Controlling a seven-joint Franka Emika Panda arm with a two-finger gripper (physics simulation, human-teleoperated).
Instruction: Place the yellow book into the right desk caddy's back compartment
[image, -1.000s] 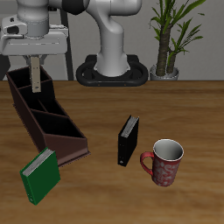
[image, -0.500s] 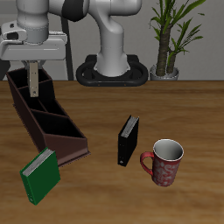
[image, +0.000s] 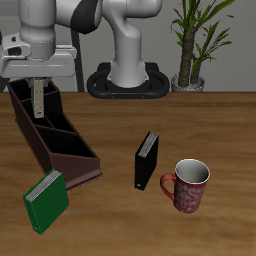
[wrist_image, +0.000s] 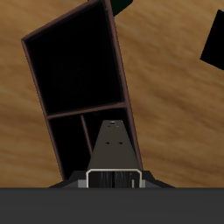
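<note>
My gripper (image: 38, 82) is shut on the yellow book (image: 38, 100), which hangs upright, its lower end at the small middle compartments of the right desk caddy (image: 62, 148). In the wrist view the gripper (wrist_image: 114, 179) holds the book (wrist_image: 113, 142) edge-on over the caddy (wrist_image: 122, 80), above one of its small middle compartments.
A green book (image: 46, 199) leans by the caddy's low front end. A black book (image: 146, 160) and a red mug (image: 188, 184) stand nearer the table's front edge. The robot base (image: 128, 80) and a potted plant (image: 196, 40) stand at the back.
My gripper has moved down with the yellow book, bringing its lower end toward the caddy's small middle compartments. Nothing else has moved.
</note>
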